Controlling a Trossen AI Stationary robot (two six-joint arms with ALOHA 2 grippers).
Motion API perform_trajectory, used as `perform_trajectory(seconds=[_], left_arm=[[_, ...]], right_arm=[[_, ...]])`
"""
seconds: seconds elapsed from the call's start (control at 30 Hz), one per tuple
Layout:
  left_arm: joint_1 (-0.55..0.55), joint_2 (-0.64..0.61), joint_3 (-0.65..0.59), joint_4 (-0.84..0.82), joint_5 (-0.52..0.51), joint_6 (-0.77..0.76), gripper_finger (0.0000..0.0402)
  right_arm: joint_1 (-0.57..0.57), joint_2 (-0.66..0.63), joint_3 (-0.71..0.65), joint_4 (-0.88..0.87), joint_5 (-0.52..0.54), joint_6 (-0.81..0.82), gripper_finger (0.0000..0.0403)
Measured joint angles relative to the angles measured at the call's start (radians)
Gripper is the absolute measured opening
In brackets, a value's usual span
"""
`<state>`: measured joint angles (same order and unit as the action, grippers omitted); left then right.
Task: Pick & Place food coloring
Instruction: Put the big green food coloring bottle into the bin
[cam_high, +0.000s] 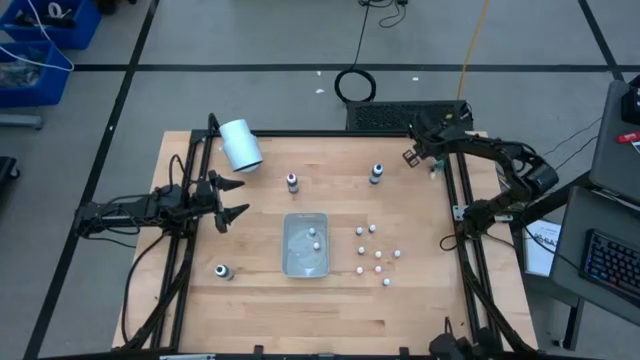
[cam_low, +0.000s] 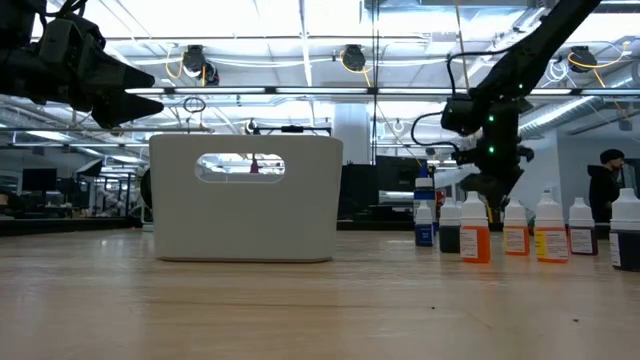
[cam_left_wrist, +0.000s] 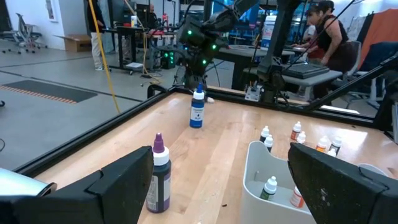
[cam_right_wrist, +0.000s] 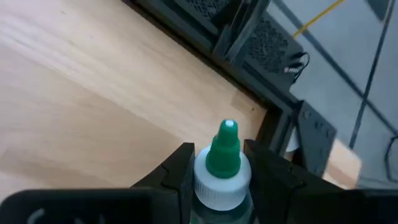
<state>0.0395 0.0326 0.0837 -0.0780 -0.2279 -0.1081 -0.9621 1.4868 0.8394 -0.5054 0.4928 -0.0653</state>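
Note:
Small food coloring bottles stand on the wooden table: a purple-topped one (cam_high: 292, 182) (cam_left_wrist: 158, 174), a blue one (cam_high: 376, 174) (cam_left_wrist: 197, 109), a dark-topped one (cam_high: 222, 271), and a cluster (cam_high: 372, 250) to the right of the clear tray (cam_high: 300, 264). Two more stand inside the tray (cam_left_wrist: 269, 186). My left gripper (cam_high: 228, 203) (cam_left_wrist: 224, 186) hovers open at the table's left side, left of the purple bottle. My right gripper (cam_high: 418, 152) (cam_right_wrist: 221, 177) is over the far right corner, shut on a green-topped bottle (cam_right_wrist: 222, 163). My right gripper pinches the green-topped bottle between its two fingers at the white collar (cam_right_wrist: 214, 186) just below the green cap (cam_right_wrist: 225, 152). The cap stands out beyond the fingertips. The fingers hide the bottle's body, so I cannot tell whether its base is on the table.
A big white cylinder (cam_high: 240, 145) lies near the far left corner. A black frame (cam_high: 455, 200) runs along the table's edges. Bare wood lies near the table's near edge. People sit in the room beyond (cam_left_wrist: 326, 31).

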Motion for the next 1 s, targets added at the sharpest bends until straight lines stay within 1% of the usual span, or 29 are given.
perform_trajectory(seconds=[0.07,0.2,0.27,0.33,0.4,0.47,0.6,0.73,0.87,0.93,1.0], left_arm=[[0.0,0.0,0.0,0.0,0.0,0.0,0.0365],[0.0,0.0,0.0,0.0,0.0,0.0,0.0365],[0.0,0.0,0.0,0.0,-0.001,0.0,0.0365],[0.0,0.0,0.0,0.0,-0.001,0.0,0.0365],[0.0,0.0,0.0,0.0,-0.005,0.004,0.0365],[0.0,0.0,0.0,0.0,-0.006,0.009,0.0365],[0.0,0.0,0.0,0.007,-0.006,0.009,0.0365],[0.0,0.0,0.0,0.005,-0.006,0.004,0.0365],[0.0,0.0,0.0,0.001,-0.007,0.004,0.0365],[0.0,0.0,0.0,0.001,-0.007,0.004,0.0365],[0.0,0.0,0.0,0.001,-0.007,0.005,0.0365]], right_arm=[[0.0,0.001,-0.019,-0.024,-0.033,0.024,0.0108],[0.026,-0.009,-0.022,-0.138,-0.165,0.121,0.0108],[0.056,-0.021,-0.022,-0.17,-0.21,0.149,0.0108],[0.1,-0.037,-0.022,-0.165,-0.211,0.147,0.0108],[0.135,-0.054,-0.022,-0.111,-0.215,0.119,0.0108],[0.159,-0.066,-0.022,-0.028,-0.205,0.093,0.0108],[0.171,-0.071,-0.02,0.143,-0.183,0.043,0.0108],[0.177,-0.071,-0.009,0.139,-0.171,0.029,0.0108],[0.2,-0.086,-0.004,0.133,-0.09,0.002,0.0108],[0.214,-0.115,-0.004,0.148,-0.054,-0.01,0.0108],[0.232,-0.162,-0.001,0.183,-0.055,-0.011,0.0108]])
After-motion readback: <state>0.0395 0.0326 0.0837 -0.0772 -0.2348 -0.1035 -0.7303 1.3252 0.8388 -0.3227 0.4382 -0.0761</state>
